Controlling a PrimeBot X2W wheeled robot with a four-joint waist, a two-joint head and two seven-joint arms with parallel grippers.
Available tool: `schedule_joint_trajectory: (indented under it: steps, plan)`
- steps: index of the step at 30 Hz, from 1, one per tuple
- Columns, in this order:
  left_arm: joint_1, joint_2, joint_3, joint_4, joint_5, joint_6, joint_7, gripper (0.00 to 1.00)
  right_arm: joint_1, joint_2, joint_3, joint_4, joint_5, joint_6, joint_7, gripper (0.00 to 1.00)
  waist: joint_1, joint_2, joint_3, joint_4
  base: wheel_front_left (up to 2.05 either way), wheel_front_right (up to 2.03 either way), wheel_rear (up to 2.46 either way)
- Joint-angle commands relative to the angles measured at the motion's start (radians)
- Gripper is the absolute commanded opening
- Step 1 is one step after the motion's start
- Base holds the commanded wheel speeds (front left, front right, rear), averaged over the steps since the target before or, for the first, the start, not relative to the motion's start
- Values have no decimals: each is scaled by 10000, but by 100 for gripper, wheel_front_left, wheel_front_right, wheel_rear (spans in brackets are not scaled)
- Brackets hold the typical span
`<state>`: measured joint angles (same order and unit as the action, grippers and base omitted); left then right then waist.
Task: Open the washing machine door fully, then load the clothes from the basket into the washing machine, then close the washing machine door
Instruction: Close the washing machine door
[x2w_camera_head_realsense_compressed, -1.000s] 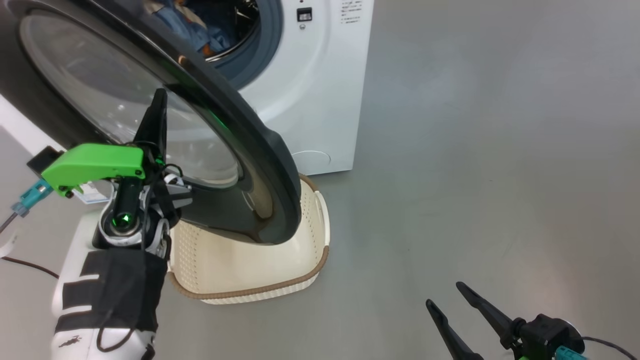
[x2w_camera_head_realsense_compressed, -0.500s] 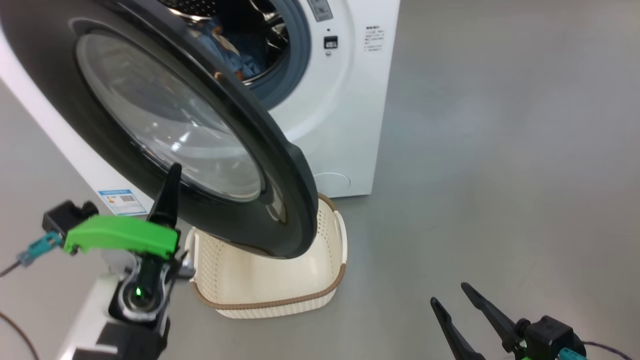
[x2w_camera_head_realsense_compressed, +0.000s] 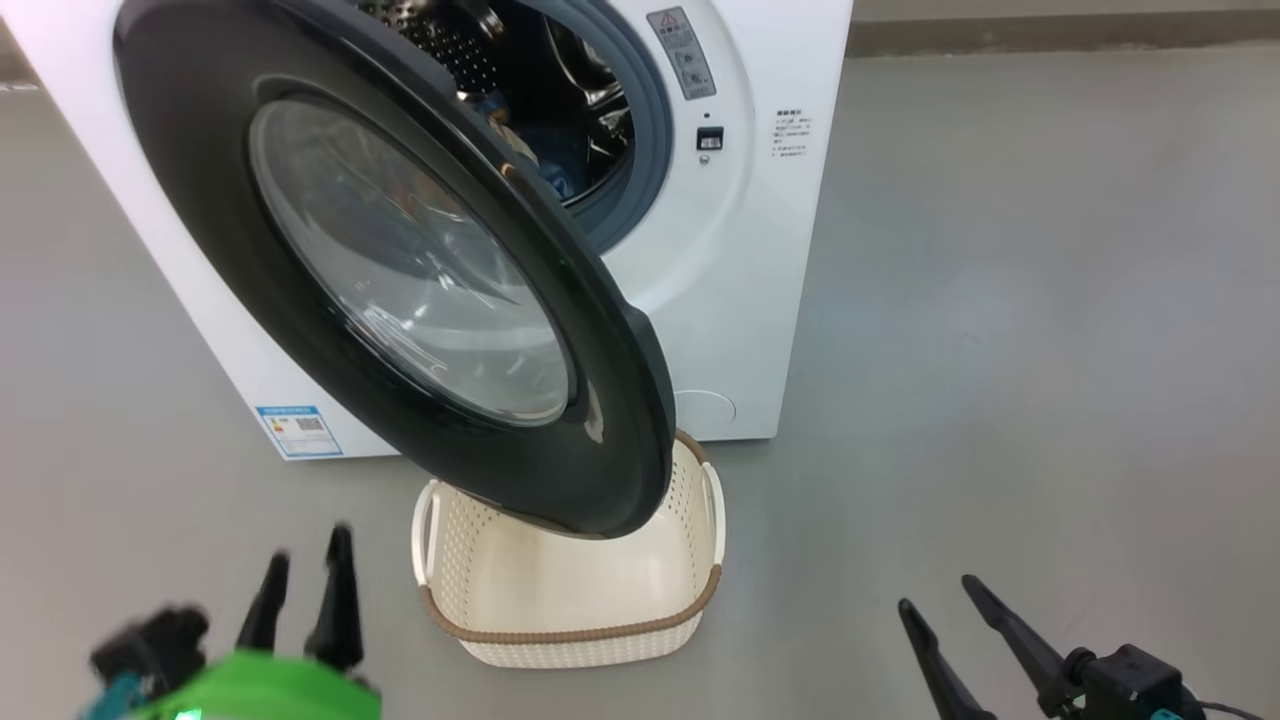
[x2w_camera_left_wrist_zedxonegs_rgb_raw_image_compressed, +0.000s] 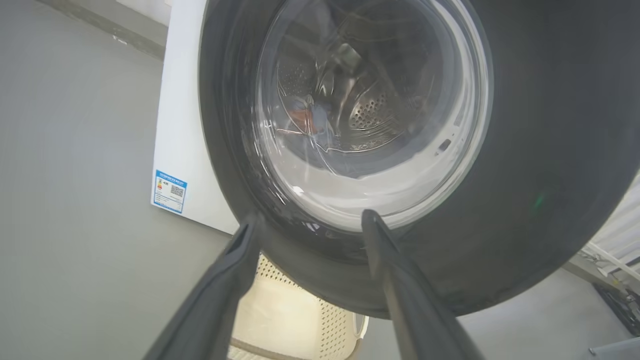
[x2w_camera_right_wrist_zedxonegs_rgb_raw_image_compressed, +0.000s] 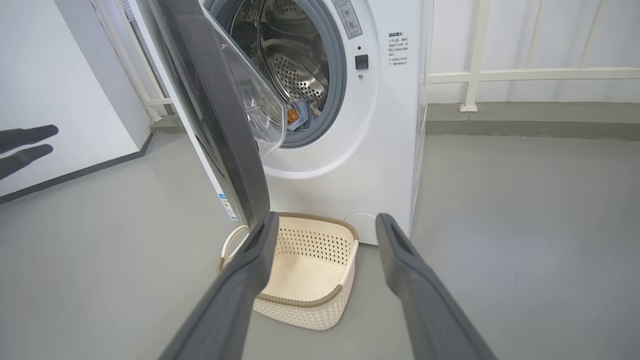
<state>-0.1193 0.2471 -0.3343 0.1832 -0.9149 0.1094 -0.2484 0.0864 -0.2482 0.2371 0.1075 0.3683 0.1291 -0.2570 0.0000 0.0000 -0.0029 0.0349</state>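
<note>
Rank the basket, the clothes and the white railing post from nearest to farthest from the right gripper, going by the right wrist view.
1. basket: on the floor just ahead of the right gripper, low centre.
2. clothes: farther on, inside the washing machine drum, upper centre.
3. white railing post: farthest, behind the machine, upper right.

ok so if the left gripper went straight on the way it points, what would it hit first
Most likely the washing machine door: in the left wrist view the open left gripper aims at its lower black ring. Depth is unclear.
</note>
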Motion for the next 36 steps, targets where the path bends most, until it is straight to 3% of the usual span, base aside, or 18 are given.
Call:
schedule_joint_trajectory:
  steps: [1, 7, 15, 26, 32, 33, 34, 35, 36]
  plan:
    - [334, 88, 704, -641, 410, 142, -125, 100, -54, -79, 34, -289, -123, 16, -48, 100, 0, 0, -55, 34, 0, 0, 0]
    - [2215, -593, 1912, -1663, 2529, 205, -131, 100, 56, 8, -266, -342, -277, 16, -48, 100, 0, 0, -145, -65, 0, 0, 0]
    - [3595, -1515, 2737, -2022, 4871, -134, -132, 100, 211, 230, -798, -216, -477, 16, -48, 100, 0, 0, -290, -175, 0, 0, 0]
    - [4210, -1951, 3799, -2247, 5490, -789, -133, 100, 276, 624, -1520, 44, -1088, 16, -48, 100, 0, 0, -331, -179, 0, 0, 0]
    - [4220, -1965, 3810, -2302, 5386, -794, -133, 100, 155, 667, -1551, 91, -1154, 16, -48, 100, 0, 0, -298, -200, 0, 0, 0]
    - [4224, -1965, 3783, -2316, 5363, -771, -133, 100, 141, 674, -1549, 106, -1157, 16, -48, 69, 0, 0, -296, -194, 0, 0, 0]
    - [4231, -1965, 3745, -2331, 5351, -745, -133, 100, 123, 677, -1542, 119, -1160, 16, -48, 9, 0, 0, -293, -187, 0, 0, 0]
    - [4235, -1966, 3706, -2344, 5343, -721, -133, 100, 110, 664, -1501, 137, -1155, 16, -48, 0, 0, 0, -290, -176, 0, 0, 0]
    - [4241, -1966, 3673, -2362, 5327, -694, -133, 100, 98, 652, -1469, 162, -1149, 16, -48, 0, 0, 0, -289, -164, 0, 0, 0]
